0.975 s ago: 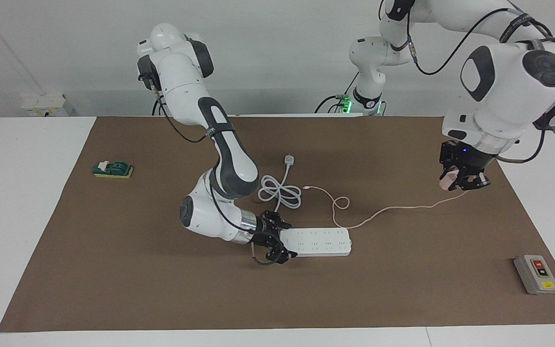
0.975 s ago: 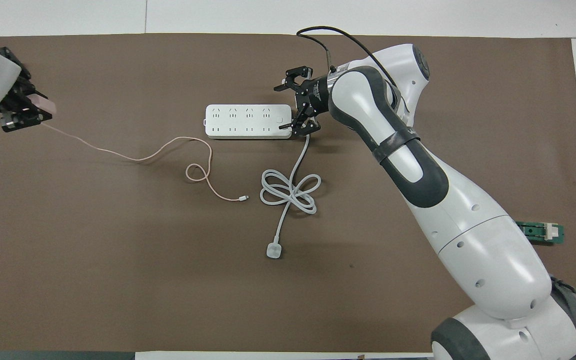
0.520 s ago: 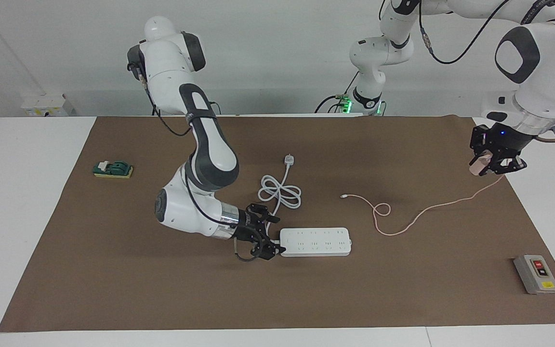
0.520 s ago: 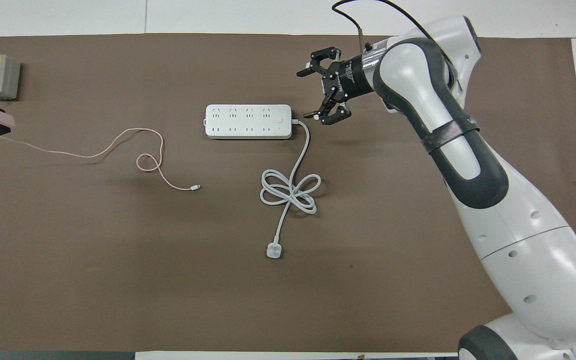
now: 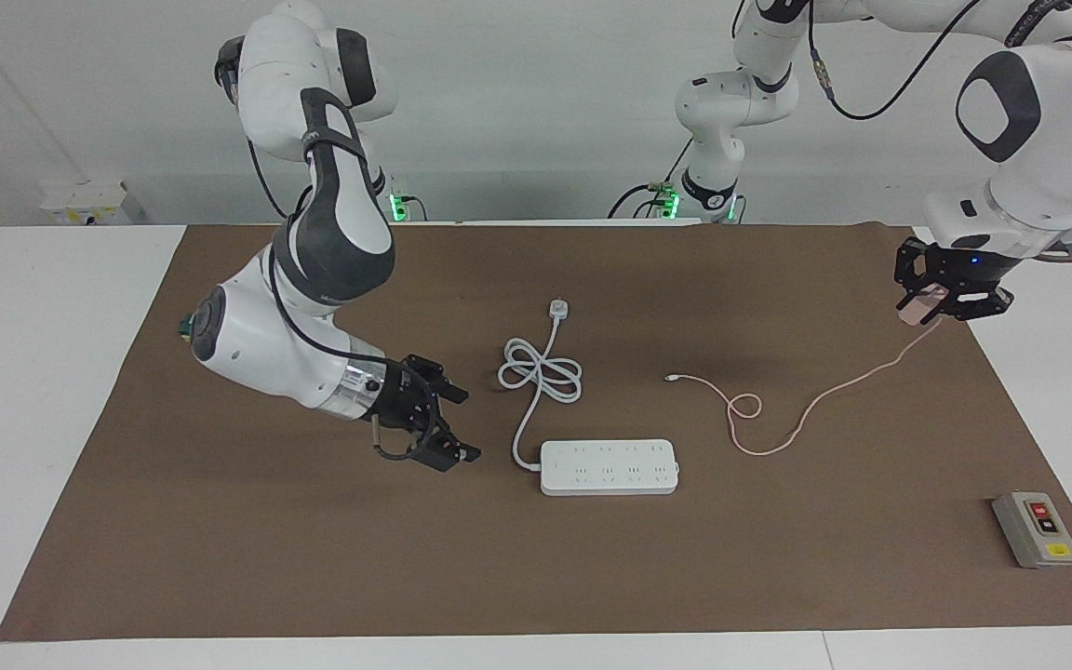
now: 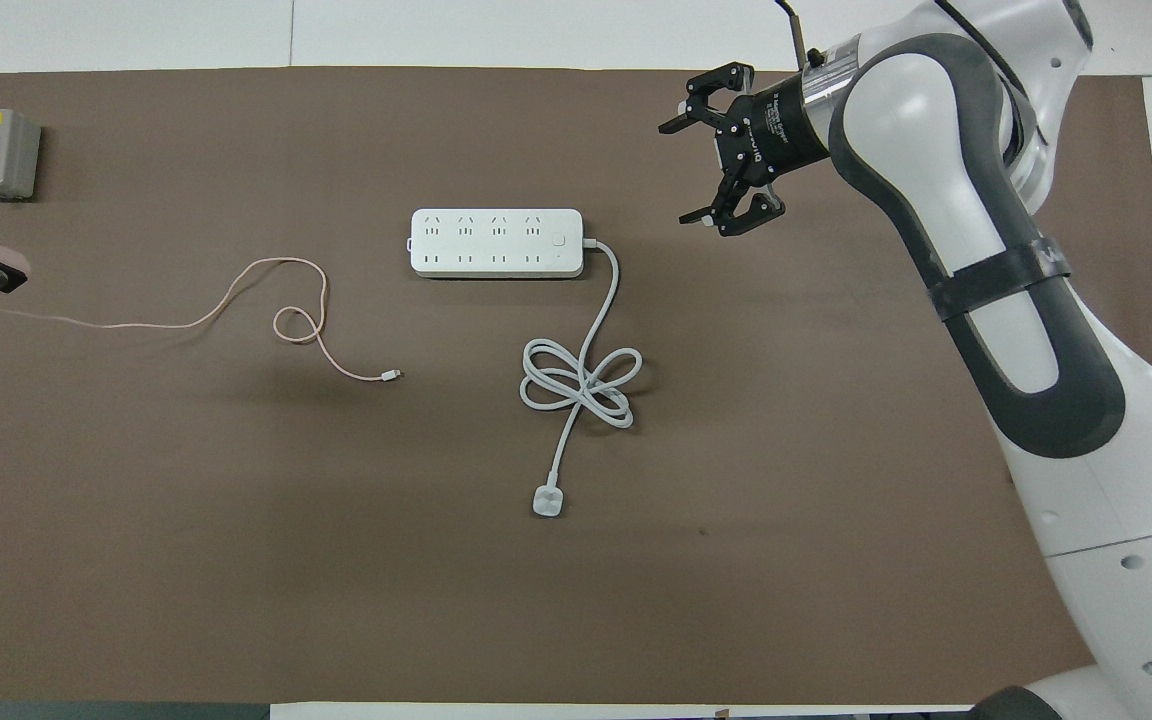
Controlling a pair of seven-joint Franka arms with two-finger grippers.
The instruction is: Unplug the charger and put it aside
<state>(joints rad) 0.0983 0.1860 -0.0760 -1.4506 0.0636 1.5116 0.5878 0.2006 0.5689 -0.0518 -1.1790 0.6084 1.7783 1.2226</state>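
Right gripper (image 5: 450, 423), jaws wide, has backed off the power strip (image 5: 609, 466); left gripper (image 5: 944, 300) clamps the charger (image 5: 917, 311) over the mat's left-arm edge, unplugged, ready to set down.

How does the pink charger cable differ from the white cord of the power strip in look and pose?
The charger cable is thin and pink; the power strip cord is thick and white. The charger cable has one small loop and rises to the charger held in the left tool; the power strip cord lies wholly flat, coiled in several loops. Both lie on the brown mat.
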